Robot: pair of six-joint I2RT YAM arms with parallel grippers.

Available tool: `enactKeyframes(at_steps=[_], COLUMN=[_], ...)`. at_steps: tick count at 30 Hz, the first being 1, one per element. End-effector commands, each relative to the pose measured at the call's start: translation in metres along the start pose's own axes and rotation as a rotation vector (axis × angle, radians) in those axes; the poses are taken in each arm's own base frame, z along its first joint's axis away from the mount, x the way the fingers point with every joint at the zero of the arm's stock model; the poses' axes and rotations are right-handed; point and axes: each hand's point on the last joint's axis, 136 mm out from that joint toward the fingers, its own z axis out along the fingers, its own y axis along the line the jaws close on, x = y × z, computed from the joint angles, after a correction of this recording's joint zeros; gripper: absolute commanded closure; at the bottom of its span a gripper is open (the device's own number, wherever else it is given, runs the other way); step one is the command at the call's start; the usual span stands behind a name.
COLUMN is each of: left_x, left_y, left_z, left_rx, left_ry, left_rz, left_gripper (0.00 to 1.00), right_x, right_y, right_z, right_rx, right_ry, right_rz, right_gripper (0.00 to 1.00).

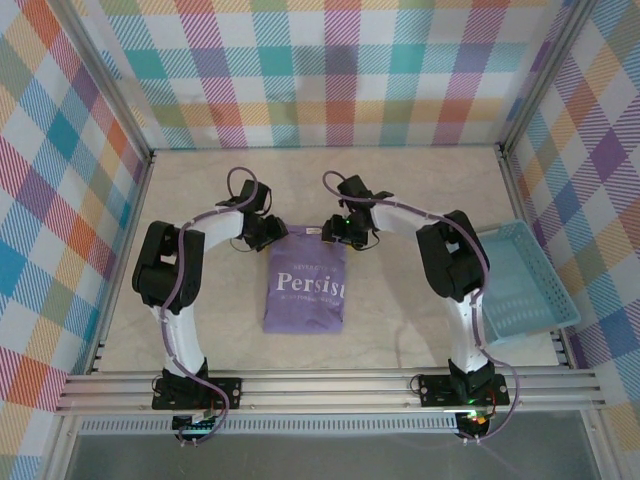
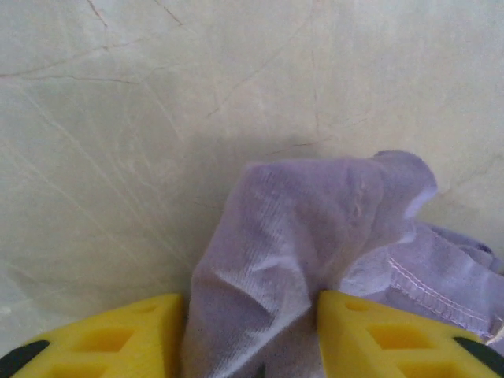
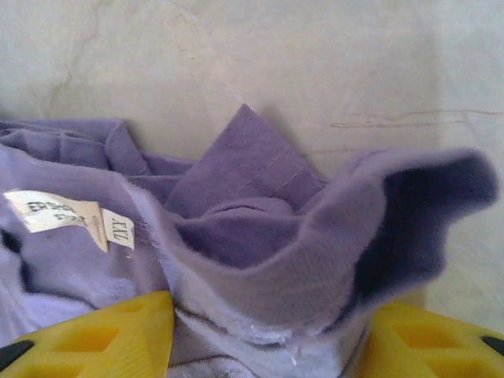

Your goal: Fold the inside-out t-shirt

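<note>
Top external: one t-shirt (image 1: 305, 290), one basket (image 1: 520, 285), left claw (image 1: 270, 237), right claw (image 1: 334, 232).

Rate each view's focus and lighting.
Top external: evenly lit, sharp, the print on the lavender t-shirt legible. Left wrist: slightly soft, the left gripper blurred at the bottom edge. Right wrist: the nearest fold smeared out of focus, the size tag sharper.

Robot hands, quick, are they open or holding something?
Left hand: t-shirt cloth between its fingers; gripped or not, cannot tell.
Right hand: same, cloth between fingers; cannot tell.
</note>
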Motion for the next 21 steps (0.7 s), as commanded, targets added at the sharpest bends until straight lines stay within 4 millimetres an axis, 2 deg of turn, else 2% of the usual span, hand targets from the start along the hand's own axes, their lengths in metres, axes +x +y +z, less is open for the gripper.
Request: enactKeyframes(at_steps=[1,6,10,15,21], left_x=[0.007,0.018,0.023,0.022,0.018], left_y=[-0.025,-0.036,-0.034,-0.042,-0.043], left_z=[0.022,0.033,0.037,0.029,0.016], left_rx=[0.095,0.110,0.111,0.160,0.175], left_ry=[0.041,0.060,0.070,0.057,0.019], left_rz=[0.024,0.053,0.044,0.034,0.027], left_gripper=[0.56,0.61,0.67,0.78,0.89], right_x=[0.013,0.015,0.013,0.009,0.004], right_y=[0.006,0.007,0.011,0.018,0.023], right_z=[0.015,0.026,0.029,0.024,0.012], right_rx=[0.025,0.064,0.045,0.019,-0.025], right_ry=[0.059,0.068,0.072,0.056,0.030], right_rz=[-0.008,-0.023,-0.034,-0.056,-0.058], right_gripper=[0.44,0.48,0.59,0.77,0.88])
